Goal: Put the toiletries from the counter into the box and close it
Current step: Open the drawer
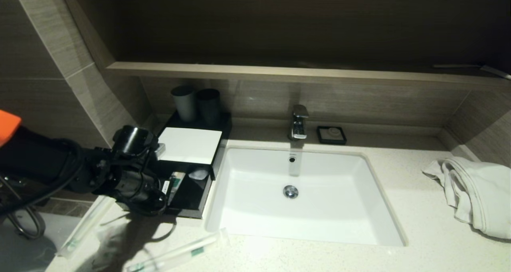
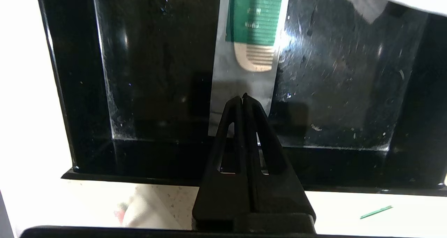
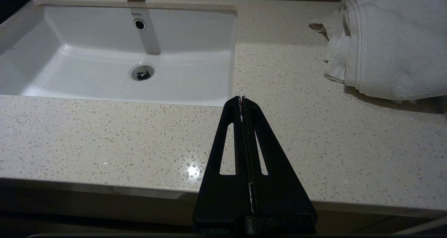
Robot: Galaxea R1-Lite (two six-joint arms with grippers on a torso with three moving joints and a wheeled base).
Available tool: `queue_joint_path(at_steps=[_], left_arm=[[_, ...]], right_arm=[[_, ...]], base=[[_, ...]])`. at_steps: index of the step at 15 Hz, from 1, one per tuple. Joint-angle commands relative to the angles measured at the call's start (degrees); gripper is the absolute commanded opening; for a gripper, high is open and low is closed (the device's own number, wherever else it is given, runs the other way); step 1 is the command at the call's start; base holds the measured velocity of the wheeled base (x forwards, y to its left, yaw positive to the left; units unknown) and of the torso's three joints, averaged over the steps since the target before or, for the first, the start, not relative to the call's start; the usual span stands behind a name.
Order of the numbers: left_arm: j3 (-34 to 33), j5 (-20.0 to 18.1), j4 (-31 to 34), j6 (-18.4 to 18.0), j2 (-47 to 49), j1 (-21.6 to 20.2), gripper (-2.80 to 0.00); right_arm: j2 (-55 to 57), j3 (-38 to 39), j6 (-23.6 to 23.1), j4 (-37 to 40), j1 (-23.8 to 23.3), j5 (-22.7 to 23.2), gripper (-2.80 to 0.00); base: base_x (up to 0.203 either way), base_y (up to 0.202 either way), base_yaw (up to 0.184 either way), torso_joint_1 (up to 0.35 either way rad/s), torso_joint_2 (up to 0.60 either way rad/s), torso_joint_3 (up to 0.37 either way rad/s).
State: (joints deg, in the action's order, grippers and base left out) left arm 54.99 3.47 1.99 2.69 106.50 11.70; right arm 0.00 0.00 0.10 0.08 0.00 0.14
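Head view: the speckled stone table [image 1: 419, 224] carries a rectangular white basin [image 1: 303, 192] at its middle, with a chrome faucet [image 1: 298, 122] and a small black soap dish [image 1: 331, 135] along the rear edge. A glossy black box [image 1: 191, 192] stands at the table's left side, just beside the basin rim; its flat white lid [image 1: 191, 145] covers the rear portion and leaves the front compartment open. Two dark cylindrical cups [image 1: 195, 102] stand behind the lid, toward the rear left corner. The left gripper [image 1: 161, 192] is at the box's front left edge. Inside the open compartment lie a packaged comb [image 1: 175, 182] and a small white item [image 1: 198, 173]. Two long clear-wrapped toothbrushes lie near the front left corner: toothbrush one [image 1: 84, 226] close to the left edge, toothbrush two [image 1: 179, 256] along the front edge. A crumpled white towel [image 1: 475, 192] rests at the right edge; the stone between basin and towel is bare. Left wrist view: the jaws are pressed together with no gap, holding nothing, above the box's front wall; the comb, beige with a green label, lies flat on the scratched black floor. Right wrist view: the right gripper [image 3: 241, 98] hangs over the front edge, right of the basin, its jaws fully together and holding nothing.
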Motion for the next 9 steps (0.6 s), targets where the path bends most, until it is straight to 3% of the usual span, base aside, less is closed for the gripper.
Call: queue_joint_path(at_steps=[1,9], left_arm=[[-0.3,0.0,0.0,0.0,-0.1,0.0,-2.8],[-1.8,0.0,0.1,0.0,-0.2,0.0,-2.8]], right_arm=[[0.0,0.0,0.0,0.0,0.0,0.0,-2.8],[0.0,0.0,0.0,0.0,0.0,0.0,-2.8]], base=[[0.0,0.0,0.0,0.0,0.0,0.0],[0.0,0.0,0.0,0.0,0.0,0.0]])
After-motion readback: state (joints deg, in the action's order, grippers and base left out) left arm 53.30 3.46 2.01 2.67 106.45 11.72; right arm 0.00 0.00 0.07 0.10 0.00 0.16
